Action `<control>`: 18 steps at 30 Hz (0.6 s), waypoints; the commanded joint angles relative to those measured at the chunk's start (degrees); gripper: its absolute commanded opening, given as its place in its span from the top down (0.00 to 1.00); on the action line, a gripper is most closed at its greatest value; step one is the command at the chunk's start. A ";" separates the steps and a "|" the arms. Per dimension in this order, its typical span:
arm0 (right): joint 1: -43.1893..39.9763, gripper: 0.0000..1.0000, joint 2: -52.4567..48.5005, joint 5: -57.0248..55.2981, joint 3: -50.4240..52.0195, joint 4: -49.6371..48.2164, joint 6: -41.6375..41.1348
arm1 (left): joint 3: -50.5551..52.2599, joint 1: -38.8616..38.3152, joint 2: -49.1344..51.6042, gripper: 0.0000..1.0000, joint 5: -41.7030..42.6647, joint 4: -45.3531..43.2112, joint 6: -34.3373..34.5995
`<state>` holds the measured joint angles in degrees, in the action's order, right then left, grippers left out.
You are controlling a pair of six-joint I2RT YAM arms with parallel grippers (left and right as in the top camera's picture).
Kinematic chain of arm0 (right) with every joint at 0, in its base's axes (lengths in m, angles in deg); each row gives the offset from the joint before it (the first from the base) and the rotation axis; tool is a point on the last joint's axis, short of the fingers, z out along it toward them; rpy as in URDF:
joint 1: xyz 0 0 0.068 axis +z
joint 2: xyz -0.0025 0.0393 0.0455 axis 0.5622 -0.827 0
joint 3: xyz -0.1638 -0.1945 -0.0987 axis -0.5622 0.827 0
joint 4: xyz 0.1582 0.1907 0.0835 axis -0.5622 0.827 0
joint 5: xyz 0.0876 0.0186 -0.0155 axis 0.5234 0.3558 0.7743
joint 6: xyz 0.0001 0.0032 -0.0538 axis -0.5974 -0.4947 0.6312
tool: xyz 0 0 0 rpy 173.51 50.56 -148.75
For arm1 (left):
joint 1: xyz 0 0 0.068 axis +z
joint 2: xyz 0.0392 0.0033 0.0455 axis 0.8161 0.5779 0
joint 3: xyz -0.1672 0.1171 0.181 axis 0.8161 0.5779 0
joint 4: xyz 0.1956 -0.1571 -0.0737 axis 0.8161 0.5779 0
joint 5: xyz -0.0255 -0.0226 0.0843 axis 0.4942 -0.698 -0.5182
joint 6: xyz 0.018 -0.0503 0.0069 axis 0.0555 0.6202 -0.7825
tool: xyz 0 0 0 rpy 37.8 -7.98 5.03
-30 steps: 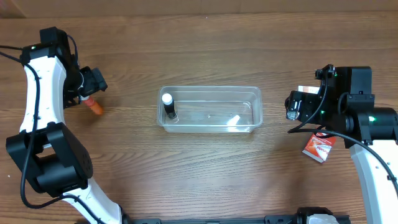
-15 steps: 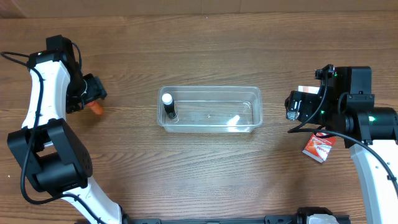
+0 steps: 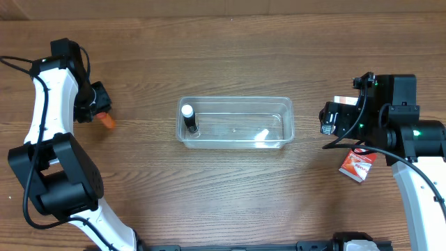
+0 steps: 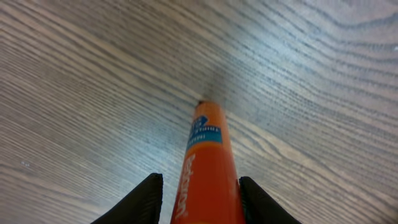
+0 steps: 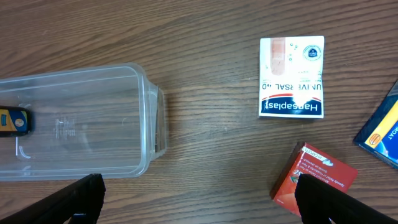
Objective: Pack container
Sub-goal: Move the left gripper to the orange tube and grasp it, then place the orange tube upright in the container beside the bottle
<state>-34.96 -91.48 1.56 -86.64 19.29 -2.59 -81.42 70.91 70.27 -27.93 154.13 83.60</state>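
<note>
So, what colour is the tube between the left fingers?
Orange plastic tube, with a blue label; clearest in the left wrist view.

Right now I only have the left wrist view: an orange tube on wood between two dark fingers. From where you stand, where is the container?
Observer: In the overhead view the container sits mid-table, well apart from the orange tube, on the side toward the right arm.
Reviewer: Is anything in it already?
Observer: Yes, a small dark bottle with a white cap is at its left end.
Reviewer: And the other arm?
Observer: The right pincer is open and empty, above the table by the container's right end.
</note>
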 commanded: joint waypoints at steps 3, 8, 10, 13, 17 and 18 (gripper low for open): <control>-0.28 0.00 -0.15 0.33 -1.84 -0.13 -0.07 | 0.13 0.26 0.55 0.68 -0.72 -0.22 -0.50; -0.28 0.00 -0.15 0.33 -1.84 -0.13 -0.09 | 0.13 0.26 0.55 0.80 0.09 0.48 -0.46; -0.28 0.00 -0.15 0.33 -1.84 -0.11 -0.07 | 0.07 0.26 0.33 0.85 1.18 1.05 -0.35; -0.28 0.00 -0.15 0.33 -1.84 -0.13 -0.07 | -0.37 -0.66 -2.82 0.93 1.92 3.56 1.05; -0.28 0.00 -0.15 0.33 -1.84 -0.11 -0.09 | -1.29 -4.83 -12.24 0.95 2.58 7.06 1.07; -0.28 0.00 -0.15 0.33 -1.84 -0.13 -0.09 | -1.60 -6.49 -15.13 0.96 3.06 8.24 1.07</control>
<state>-34.96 -91.48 1.56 -86.64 19.27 -2.61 -81.45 68.98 66.66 -26.79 159.94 83.87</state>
